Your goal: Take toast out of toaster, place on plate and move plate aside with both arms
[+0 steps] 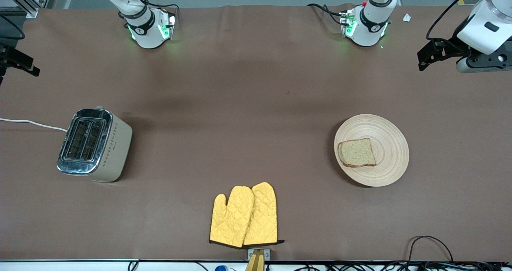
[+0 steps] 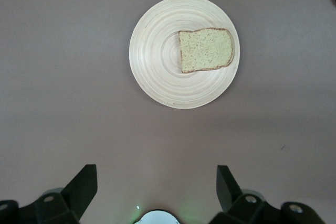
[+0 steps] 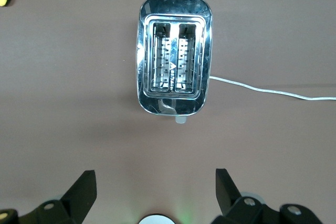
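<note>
Toast [image 1: 357,152] lies on the plate [image 1: 390,133], well apart from the empty toaster [image 1: 94,144]. Left gripper [image 2: 157,190] and right gripper [image 3: 156,190] hover with jaws released. Remaining step: grip opposite plate rims, lift level together.

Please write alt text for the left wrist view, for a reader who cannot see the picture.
A slice of toast lies flat on a round wooden plate, off its centre, on a brown table. The left gripper hangs above the table with its two black fingers wide open, holding nothing.
</note>
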{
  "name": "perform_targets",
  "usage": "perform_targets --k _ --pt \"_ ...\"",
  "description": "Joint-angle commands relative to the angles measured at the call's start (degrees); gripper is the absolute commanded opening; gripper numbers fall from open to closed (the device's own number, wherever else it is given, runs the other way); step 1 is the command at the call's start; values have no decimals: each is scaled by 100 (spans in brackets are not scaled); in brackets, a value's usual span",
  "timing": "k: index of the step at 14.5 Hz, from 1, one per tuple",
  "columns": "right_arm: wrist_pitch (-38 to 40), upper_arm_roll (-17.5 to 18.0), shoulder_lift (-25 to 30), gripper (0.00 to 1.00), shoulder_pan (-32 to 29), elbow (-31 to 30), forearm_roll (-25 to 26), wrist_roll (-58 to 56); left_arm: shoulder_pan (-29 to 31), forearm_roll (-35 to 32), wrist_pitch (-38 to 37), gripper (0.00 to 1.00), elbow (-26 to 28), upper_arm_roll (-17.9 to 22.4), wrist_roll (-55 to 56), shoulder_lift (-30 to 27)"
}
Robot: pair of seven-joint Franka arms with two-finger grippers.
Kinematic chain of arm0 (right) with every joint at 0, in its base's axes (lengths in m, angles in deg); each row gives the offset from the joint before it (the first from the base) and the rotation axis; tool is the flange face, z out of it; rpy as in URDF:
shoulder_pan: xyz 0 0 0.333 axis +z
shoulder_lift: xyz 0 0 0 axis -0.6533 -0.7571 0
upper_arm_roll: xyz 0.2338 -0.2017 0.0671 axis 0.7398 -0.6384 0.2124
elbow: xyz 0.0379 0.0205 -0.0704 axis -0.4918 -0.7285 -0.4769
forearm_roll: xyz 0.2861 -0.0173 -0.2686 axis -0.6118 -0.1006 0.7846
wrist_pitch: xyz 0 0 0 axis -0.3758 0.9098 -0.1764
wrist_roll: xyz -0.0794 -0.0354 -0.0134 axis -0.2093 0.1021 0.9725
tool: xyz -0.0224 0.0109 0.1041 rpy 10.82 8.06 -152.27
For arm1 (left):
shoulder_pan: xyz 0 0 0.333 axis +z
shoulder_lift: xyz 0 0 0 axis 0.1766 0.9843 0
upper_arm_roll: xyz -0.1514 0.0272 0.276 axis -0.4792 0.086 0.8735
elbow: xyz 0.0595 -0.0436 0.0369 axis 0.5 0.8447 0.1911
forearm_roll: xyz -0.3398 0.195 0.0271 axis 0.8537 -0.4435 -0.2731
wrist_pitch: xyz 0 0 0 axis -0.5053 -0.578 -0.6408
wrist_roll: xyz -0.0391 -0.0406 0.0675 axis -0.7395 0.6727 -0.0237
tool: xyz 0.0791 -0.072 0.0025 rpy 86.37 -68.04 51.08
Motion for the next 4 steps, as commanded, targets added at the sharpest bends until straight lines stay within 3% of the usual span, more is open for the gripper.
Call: perform_targets --k 1,4 --pt "-30 27 129 100 95 -44 -50 162 -25 189 -5 100 -293 58 -101 144" --pt "-170 62 209 100 218 -53 3 127 -34 190 -129 100 -488 49 -206 277"
